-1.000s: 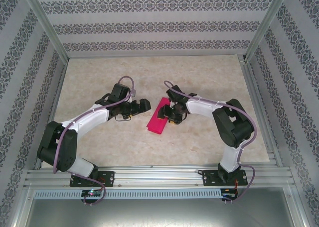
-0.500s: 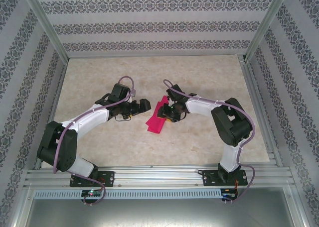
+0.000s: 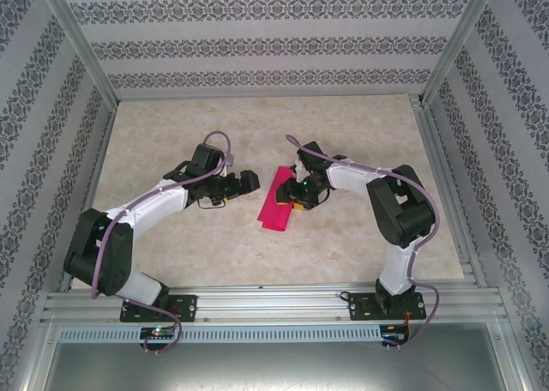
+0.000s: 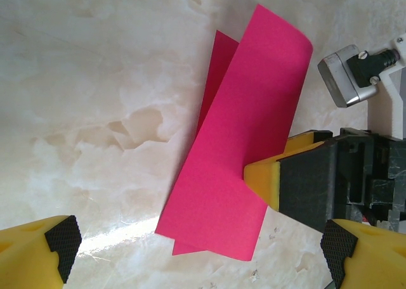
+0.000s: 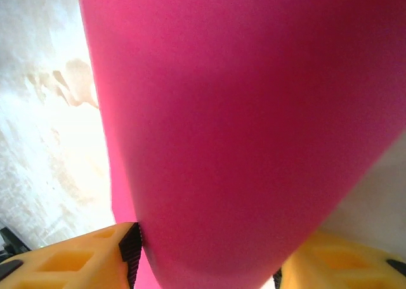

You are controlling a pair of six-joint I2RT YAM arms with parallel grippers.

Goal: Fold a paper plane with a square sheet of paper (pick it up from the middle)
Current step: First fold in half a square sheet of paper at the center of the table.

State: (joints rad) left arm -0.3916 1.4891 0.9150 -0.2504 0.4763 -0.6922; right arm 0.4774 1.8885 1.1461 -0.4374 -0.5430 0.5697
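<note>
The square sheet of paper (image 3: 276, 204) is bright magenta and lies doubled over on the marble table, between the two arms. In the left wrist view the sheet (image 4: 235, 156) shows an upper flap curling over a lower layer. My right gripper (image 3: 296, 194) sits at the sheet's right edge. In its own view the bulging fold of paper (image 5: 241, 124) fills the gap between its fingers (image 5: 206, 263) and touches both pads. My left gripper (image 3: 250, 182) hovers just left of the sheet, wide open with nothing between its fingers (image 4: 200, 251).
The marble tabletop (image 3: 171, 134) stretches around the sheet inside patterned walls. An aluminium rail (image 3: 274, 301) runs along the near edge by the arm bases. The right gripper's yellow finger (image 4: 266, 181) and wrist camera (image 4: 349, 77) stand close to my left gripper.
The right gripper has shifted slightly right and farther back with the sheet's edge. Its jaws narrowed, then widened again. The sheet moved a little to the right. The left arm stayed still.
</note>
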